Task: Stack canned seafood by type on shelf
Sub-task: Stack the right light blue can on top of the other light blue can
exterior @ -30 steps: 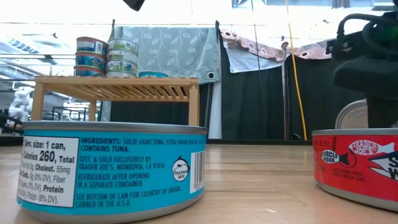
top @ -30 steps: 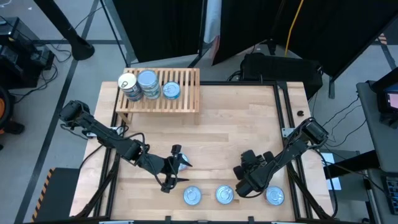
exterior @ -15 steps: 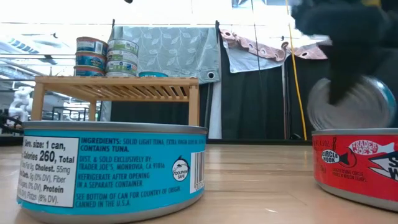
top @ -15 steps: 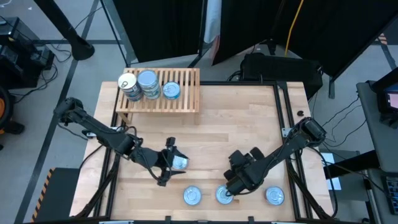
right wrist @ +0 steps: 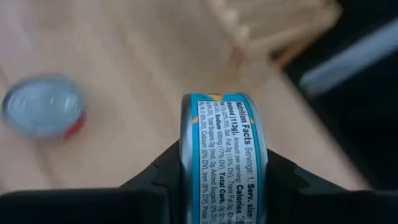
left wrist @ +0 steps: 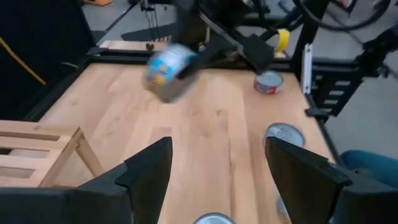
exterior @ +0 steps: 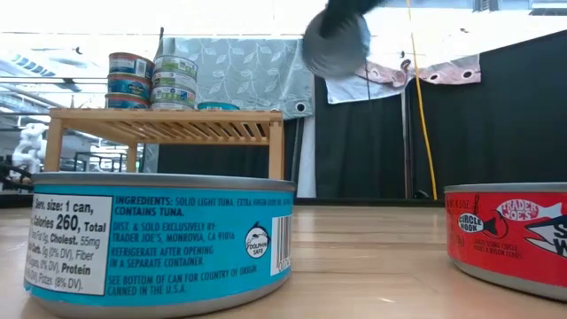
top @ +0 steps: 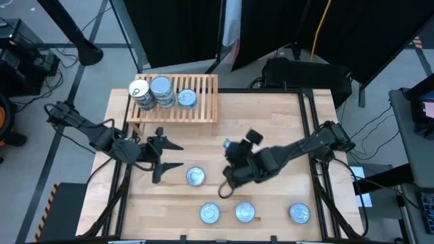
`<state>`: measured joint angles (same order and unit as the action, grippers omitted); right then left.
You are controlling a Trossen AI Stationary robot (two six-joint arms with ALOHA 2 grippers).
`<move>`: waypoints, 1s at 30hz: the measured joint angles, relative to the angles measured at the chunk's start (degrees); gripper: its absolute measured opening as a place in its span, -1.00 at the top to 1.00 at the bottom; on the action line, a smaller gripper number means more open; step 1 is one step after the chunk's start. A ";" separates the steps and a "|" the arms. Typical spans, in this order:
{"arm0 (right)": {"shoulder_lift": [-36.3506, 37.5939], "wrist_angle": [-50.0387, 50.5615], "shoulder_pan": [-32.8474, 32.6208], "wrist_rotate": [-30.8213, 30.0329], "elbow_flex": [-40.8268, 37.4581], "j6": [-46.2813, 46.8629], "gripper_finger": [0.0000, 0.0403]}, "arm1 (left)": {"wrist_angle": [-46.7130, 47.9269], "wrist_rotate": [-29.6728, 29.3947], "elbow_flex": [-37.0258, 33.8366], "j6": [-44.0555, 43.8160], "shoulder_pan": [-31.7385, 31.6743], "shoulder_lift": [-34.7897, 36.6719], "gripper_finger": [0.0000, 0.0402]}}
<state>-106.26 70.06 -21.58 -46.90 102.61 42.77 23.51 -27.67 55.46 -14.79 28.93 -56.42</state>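
While your right gripper is clamped on a blue-labelled tin, that tin stands on edge, its flat faces to the sides and its label band facing the wrist camera. Only that view lets you read the nutrition print; from above the held tin is mostly hidden by the arm, over the middle of the tabletop. Your left gripper has its fingers spread apart, holding nothing, near the left edge. A silver-topped tin lies flat beside it; three more line the front edge. The shelf at the back left corner carries two stacks and a single tin.
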 joint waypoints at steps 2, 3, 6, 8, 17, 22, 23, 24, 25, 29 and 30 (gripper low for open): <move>0.00 -3.91 1.68 -3.97 2.23 -9.50 0.35 | -0.01 0.04 0.00 -0.31 0.67 0.90 -0.32; 0.00 -6.74 2.61 -5.55 3.02 -14.86 0.36 | 0.00 0.08 0.00 -0.27 0.98 1.20 -0.32; 0.00 -18.44 5.67 -7.11 3.91 -34.40 0.36 | 0.48 0.25 0.00 0.09 2.04 1.41 -0.32; 0.00 -26.86 7.80 -6.80 3.89 -46.44 0.36 | 1.72 0.26 0.00 0.06 2.40 1.44 -0.32; -4.09 -50.48 18.58 7.83 3.86 -81.35 0.35 | 17.57 0.66 -0.02 -10.77 2.97 6.04 -0.32; -7.83 -58.26 23.50 10.41 3.86 -94.43 0.35 | 23.40 0.23 -0.02 -11.84 2.97 8.93 -0.32; -8.73 -59.33 24.46 10.97 3.86 -96.13 0.35 | 23.55 -0.05 -0.02 -11.45 2.97 9.32 -0.32; -9.71 -60.76 25.27 11.29 3.86 -97.47 0.35 | 23.79 -0.30 -0.02 -10.81 2.97 9.59 -0.32; -10.35 -61.74 25.97 11.31 3.86 -98.16 0.35 | 23.79 -0.66 -0.02 -10.16 2.97 9.89 -0.32; -13.09 -64.92 28.22 11.34 3.82 -100.33 0.35 | 23.73 -1.75 -0.02 -7.12 2.97 10.54 -0.32; -13.73 -66.22 28.53 11.26 3.82 -100.91 0.35 | 23.76 -2.33 -0.02 -6.68 2.97 10.64 -0.32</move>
<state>-119.98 3.83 6.96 -35.64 106.43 -58.14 47.26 -30.00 55.44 -21.47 31.90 -45.77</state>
